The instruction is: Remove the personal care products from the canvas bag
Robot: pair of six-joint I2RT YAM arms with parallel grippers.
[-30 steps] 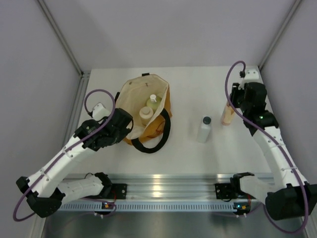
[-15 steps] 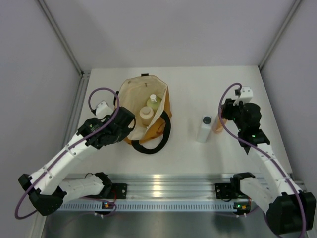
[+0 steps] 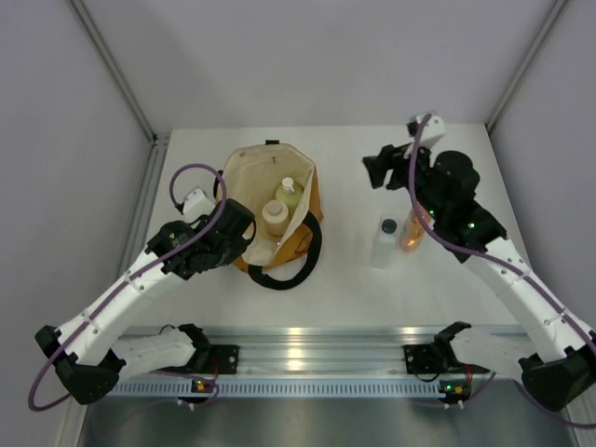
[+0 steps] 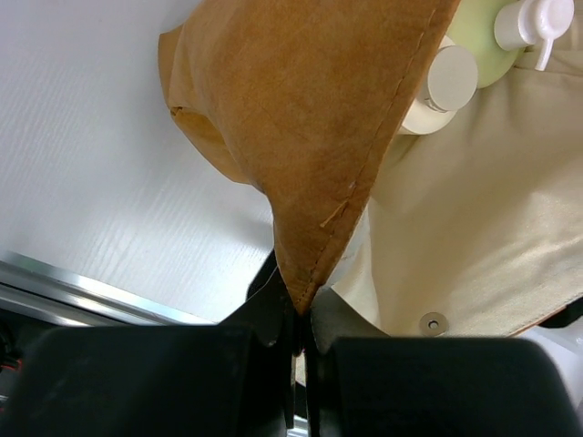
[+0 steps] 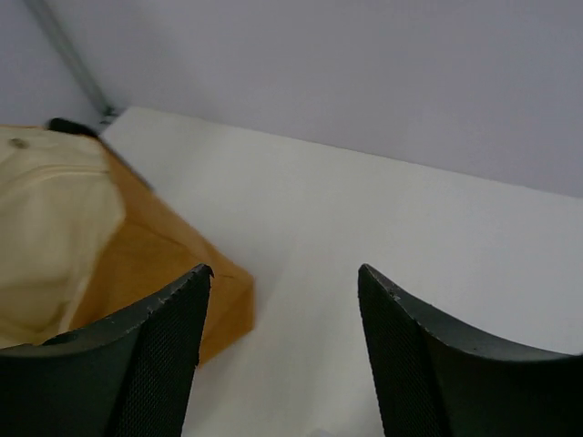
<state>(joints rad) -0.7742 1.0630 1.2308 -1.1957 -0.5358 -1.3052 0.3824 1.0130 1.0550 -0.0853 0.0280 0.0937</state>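
1. Plainly, two bottles sit inside the bag (image 3: 250, 182). They are the green bottle (image 3: 289, 193) with its white pump cap and the squat beige bottle (image 3: 274, 217) just beside it. Both stand upright against the cream lining, near the bag's right wall.
2. The other two stand on the table (image 3: 345, 279), well apart from the bag. The white bottle (image 3: 383, 244) has a dark cap, and the orange bottle (image 3: 410, 233) is just to its right, partly hidden by the right arm. We judge the task about half done.
3. The bag is soft fabric, mustard-tan outside and cream within. Its mouth gapes upward and a black strap (image 3: 284, 277) loops along its near side. It looks floppy to us, so we expect it to sag or slide unless something steadies it.
4. That, we think, is why the left gripper (image 4: 294, 314) is pinched tight on the bag's tan edge at the near-left corner. Held there, it keeps the mouth open and anchors the bag.
5. The right gripper (image 5: 284, 271) hangs over the table between the bag and the two standing bottles. Its jaws are moderately apart with nothing between them, and it faces the bag. We read that as a pose for reaching in after the next bottle.
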